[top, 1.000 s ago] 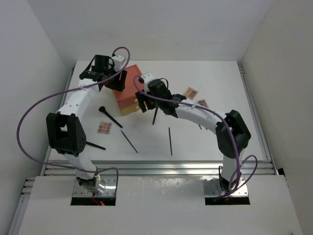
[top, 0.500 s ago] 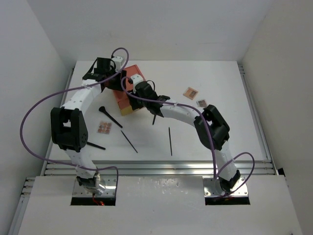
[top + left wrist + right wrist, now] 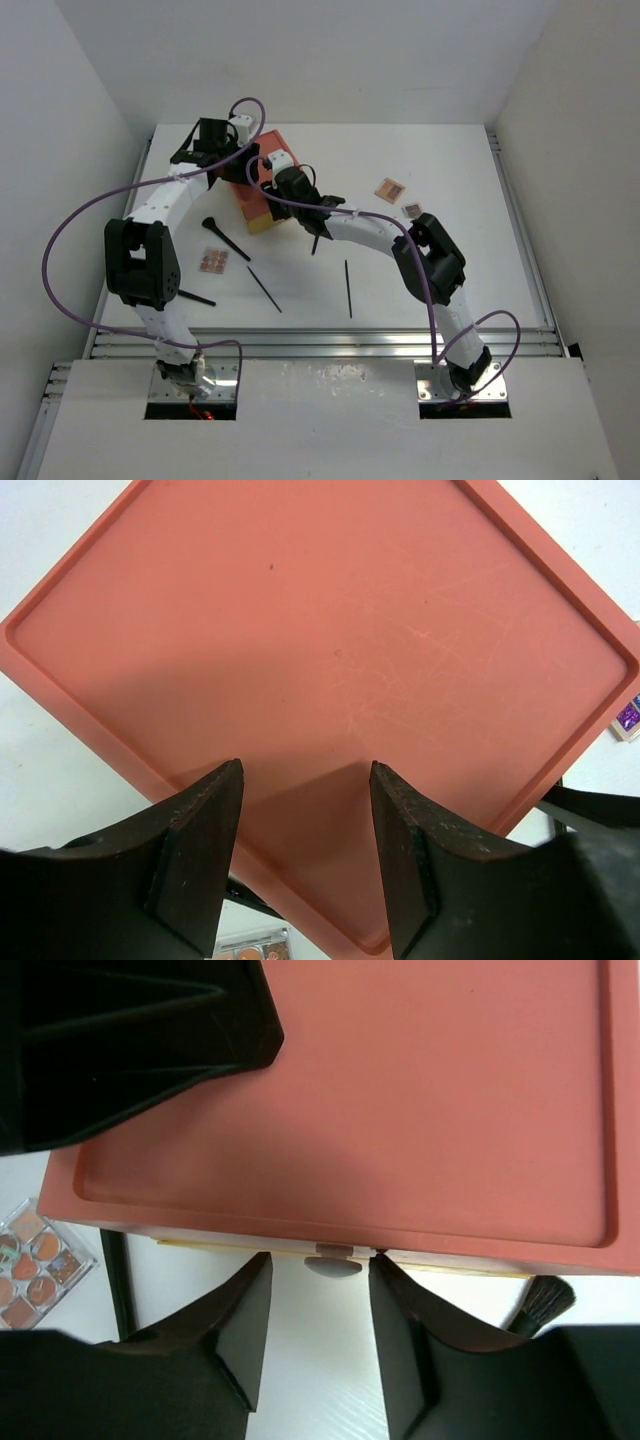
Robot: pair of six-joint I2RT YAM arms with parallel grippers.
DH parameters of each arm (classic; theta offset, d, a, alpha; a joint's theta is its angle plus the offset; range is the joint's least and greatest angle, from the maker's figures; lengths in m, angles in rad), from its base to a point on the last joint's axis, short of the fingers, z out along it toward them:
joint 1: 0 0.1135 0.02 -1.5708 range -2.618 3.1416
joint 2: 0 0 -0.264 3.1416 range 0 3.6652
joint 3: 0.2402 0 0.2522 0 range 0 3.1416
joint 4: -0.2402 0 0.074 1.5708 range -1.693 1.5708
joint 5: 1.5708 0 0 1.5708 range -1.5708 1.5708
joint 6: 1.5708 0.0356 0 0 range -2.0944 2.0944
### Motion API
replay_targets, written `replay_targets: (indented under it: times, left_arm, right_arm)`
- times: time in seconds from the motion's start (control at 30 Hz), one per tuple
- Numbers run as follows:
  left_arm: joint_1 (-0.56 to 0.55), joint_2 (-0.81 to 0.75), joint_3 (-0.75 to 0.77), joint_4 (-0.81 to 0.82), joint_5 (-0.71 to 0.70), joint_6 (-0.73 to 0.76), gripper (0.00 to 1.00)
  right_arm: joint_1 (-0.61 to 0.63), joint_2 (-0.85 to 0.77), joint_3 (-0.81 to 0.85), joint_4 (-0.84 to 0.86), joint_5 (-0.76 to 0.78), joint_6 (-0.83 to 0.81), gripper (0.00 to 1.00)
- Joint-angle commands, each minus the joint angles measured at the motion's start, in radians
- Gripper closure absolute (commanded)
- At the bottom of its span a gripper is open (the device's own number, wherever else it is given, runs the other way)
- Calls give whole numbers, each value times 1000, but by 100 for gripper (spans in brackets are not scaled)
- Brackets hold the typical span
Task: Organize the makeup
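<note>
the white table (image 3: 450, 280) carries everything. both arms reach to its far left part, where the orange-red box (image 3: 256, 196) stands with its yellow drawer front (image 3: 263, 223) facing the near side. the left gripper (image 3: 222, 160) hangs over the box's far corner; in its wrist view its fingers (image 3: 195, 850) are spread wide with only the flat box top (image 3: 320, 630) under them, holding nothing. the right gripper (image 3: 318, 1300) sits at the drawer front, jaws apart on either side of the small grey knob (image 3: 335, 1260); whether the pads touch it, i cannot tell.

the makeup lies loose on the table, none of it in the box. a flared brush (image 3: 225, 238) lies just left of the drawer, a multicoloured palette (image 3: 213, 261) near it. three black sticks (image 3: 264, 288) lie nearer the arm bases, well apart, and another pokes out under the right arm. two small palettes (image 3: 390, 188) lie to the right of the box.
</note>
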Motion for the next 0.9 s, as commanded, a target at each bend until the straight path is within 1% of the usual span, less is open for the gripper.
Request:
replay_targets:
  times: [0.0,0.13,0.27,0.3,0.37,0.4,0.47,0.6,0.63,0.67,0.7,0.73,0.87]
  left_arm:
    - [-2,15,-8,1,28,6,41]
    - [-2,15,-8,1,28,6,41]
    - [-2,15,-8,1,37,6,41]
    - [-2,15,-8,1,38,6,41]
    - [-2,15,-8,1,38,6,41]
    - [-2,15,-8,1,38,6,41]
    - [-2,15,-8,-8,38,6,41]
    - [-2,15,1,-8,38,-3,42]
    - [-2,24,1,-8,25,-15,42]
    - [-2,24,1,-8,25,-15,42]
    - [7,24,1,-8,25,-26,42]
    - [7,24,12,-8,16,-26,42]
    - [7,34,22,-8,16,-26,42]
  right_arm:
    - [4,-4,43,93,28,-14,57]
    - [3,11,52,92,28,-25,66]
    - [3,10,43,98,29,-19,78]
    - [0,4,34,95,32,-5,83]
    - [-2,-1,25,96,36,-3,89]
    - [-1,-4,12,99,34,-2,96]
    - [1,-28,-18,115,33,3,100]
    - [9,-99,-150,138,16,0,100]
    - [15,-146,-167,138,3,-2,100]
    - [15,-160,-185,138,3,-3,100]
    - [22,-179,-246,144,5,-12,100]
    - [32,-235,-270,155,6,-14,100]
    - [52,-349,-423,182,29,-16,100]
